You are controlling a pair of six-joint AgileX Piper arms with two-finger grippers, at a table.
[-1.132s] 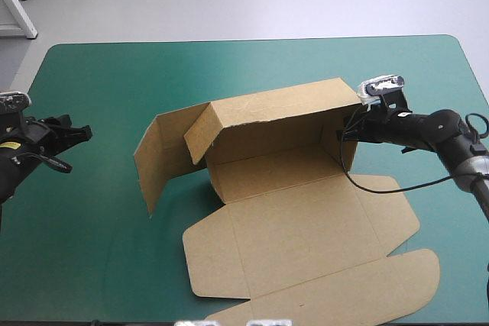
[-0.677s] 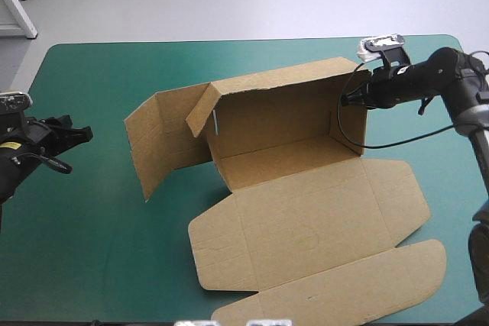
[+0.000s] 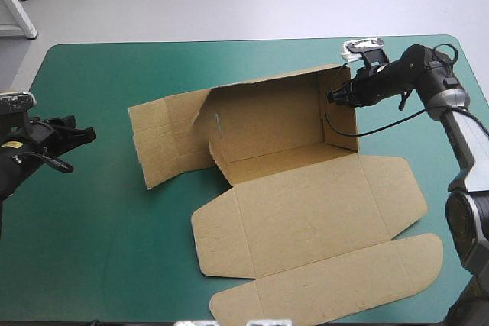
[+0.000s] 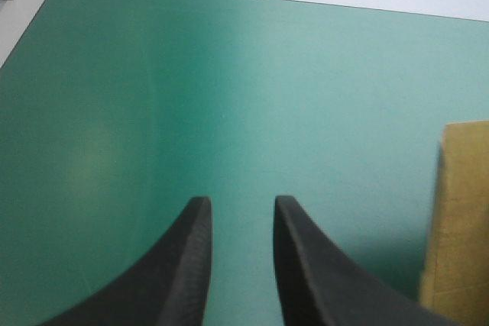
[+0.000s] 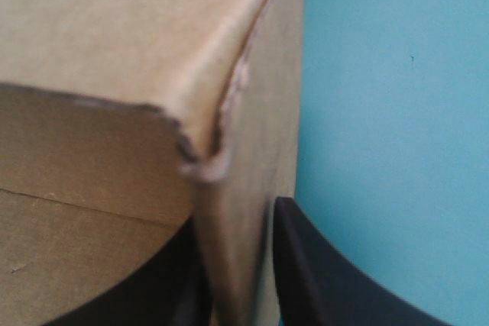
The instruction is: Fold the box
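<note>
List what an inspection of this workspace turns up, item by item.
Surface: teal-green cover, flat, bare around the work.
Job's things: brown box, partly formed; back wall and right end wall raised, left end panel swung outward, the remaining panels flat toward the table's near edge.
Clutter: nothing seen.
Grippers: right gripper partly open around the box's right end wall near its far top corner; left gripper open, near the table's left edge, clear of the box.
Cables: the robot's own, and a loose bundle on the floor beyond the table.
Surroundings: wheeled chair base and white cabinet beyond the table's far edge.
</note>
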